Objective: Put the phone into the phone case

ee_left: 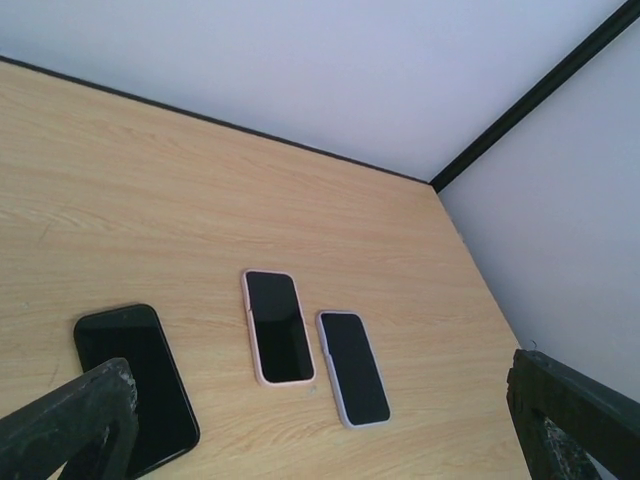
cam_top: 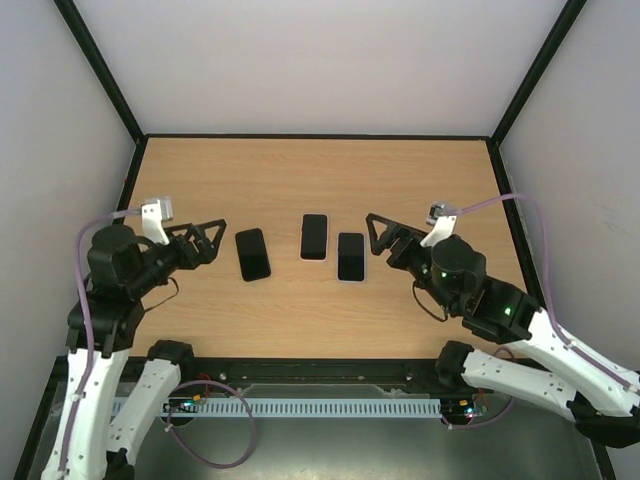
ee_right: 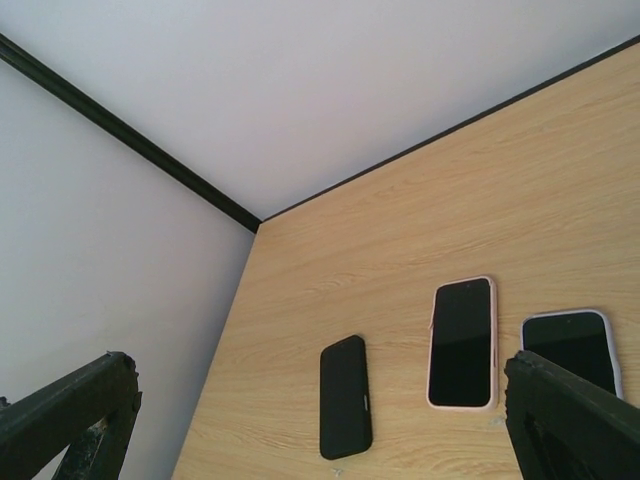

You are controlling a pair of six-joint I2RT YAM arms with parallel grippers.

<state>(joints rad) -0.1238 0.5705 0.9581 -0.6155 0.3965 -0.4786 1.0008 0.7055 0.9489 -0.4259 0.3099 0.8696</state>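
Both your pincers are released, jaws spread wide with nothing between them. The left gripper [cam_top: 216, 243] hangs over the table [cam_top: 320, 175] near its left edge. Its tips point right at the black phone [cam_top: 253, 254], which lies flat just beside them, left of the table's middle. The right gripper [cam_top: 372, 233] hangs right of the middle, tips just beside the pale-rimmed case [cam_top: 351, 257]. The pink-rimmed case [cam_top: 314, 237] lies just left of that one, slightly nearer the far edge, with a narrow gap between them. A wider strip of wood separates it from the phone. Each rimmed case holds a phone. Open wood runs from all three to the far edge, where the white walls [cam_top: 320, 60] close in. A narrower band runs along the near edge.
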